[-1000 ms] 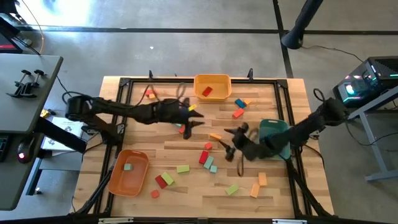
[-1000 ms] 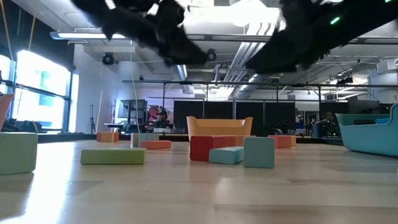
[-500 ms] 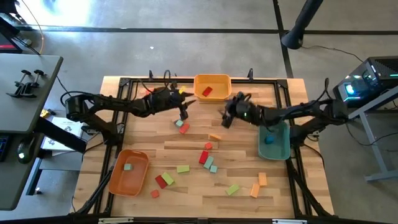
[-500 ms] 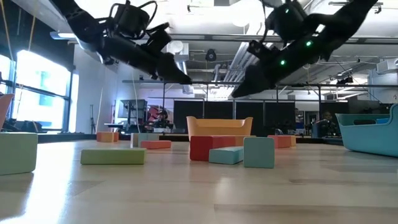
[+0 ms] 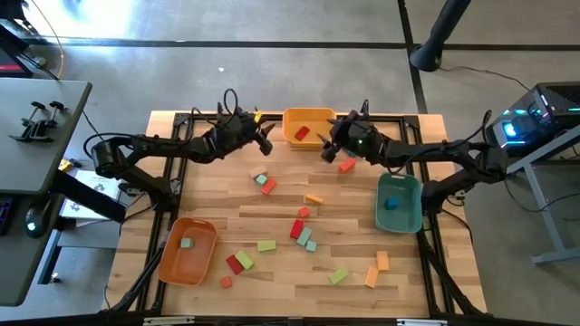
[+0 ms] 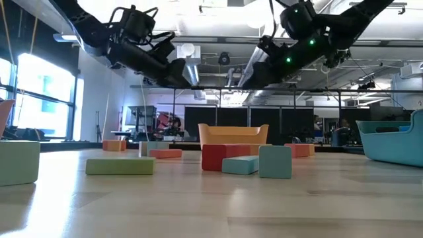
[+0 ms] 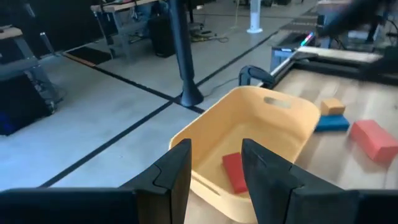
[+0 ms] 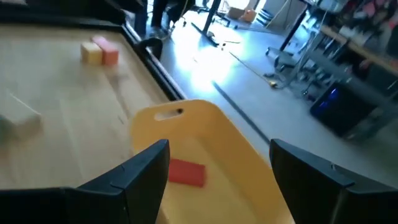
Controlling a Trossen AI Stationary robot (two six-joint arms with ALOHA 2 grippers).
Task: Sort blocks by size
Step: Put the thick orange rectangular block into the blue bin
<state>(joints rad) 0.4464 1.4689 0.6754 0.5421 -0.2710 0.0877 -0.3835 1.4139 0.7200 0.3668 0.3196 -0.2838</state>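
Observation:
Painted blocks in red, orange, teal, blue and green lie scattered over the wooden table, most of them around the middle (image 5: 296, 228) and near the front edge (image 5: 338, 275). One red block (image 5: 302, 133) lies in the yellow tray (image 5: 319, 116) at the far edge; it also shows in the left wrist view (image 7: 234, 172) and the right wrist view (image 8: 185, 172). My left gripper (image 5: 265, 140) hangs open and empty just left of that tray, fingers apart (image 7: 214, 171). My right gripper (image 5: 329, 150) hangs open and empty just right of it, fingers wide apart (image 8: 217, 180).
An orange tray (image 5: 172, 263) with a teal block stands at the near left. A teal tray (image 5: 404, 219) holding a blue block (image 5: 391, 204) stands at the right. A dark frame (image 5: 181, 122) runs round the table. Both arms hang well above the table in the low view (image 6: 218, 76).
Both grippers have gone toward the table's far edge, closing on the yellow tray: the left from the table's middle, the right from beside the teal tray. The teal tray and its blue block, covered by the right arm before, now show.

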